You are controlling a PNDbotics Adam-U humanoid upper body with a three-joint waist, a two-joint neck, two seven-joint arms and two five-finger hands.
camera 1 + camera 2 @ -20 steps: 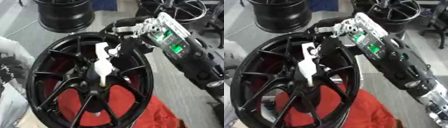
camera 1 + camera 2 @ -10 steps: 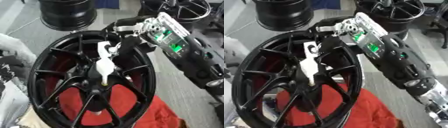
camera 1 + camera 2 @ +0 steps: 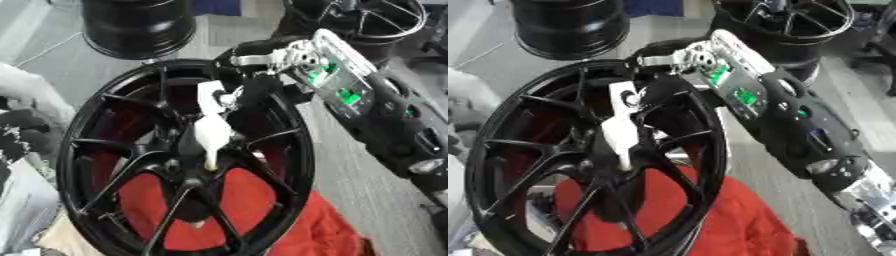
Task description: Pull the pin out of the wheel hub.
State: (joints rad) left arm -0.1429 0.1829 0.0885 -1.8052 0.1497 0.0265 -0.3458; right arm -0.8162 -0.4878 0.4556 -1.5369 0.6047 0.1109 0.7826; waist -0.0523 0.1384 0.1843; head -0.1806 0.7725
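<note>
Your right hand (image 3: 249,92) holds its dark fingers open at the top of the white tapered pin (image 3: 211,131), whose tip sits at the centre of the black spoked wheel hub (image 3: 188,165), the fingers blurring into the spokes.

Grey floor (image 3: 52,47), red cloth (image 3: 745,225)

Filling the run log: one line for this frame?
phase: pin pull | right hand: open at white pin | pin tip: at wheel hub | left hand: not in view
</note>
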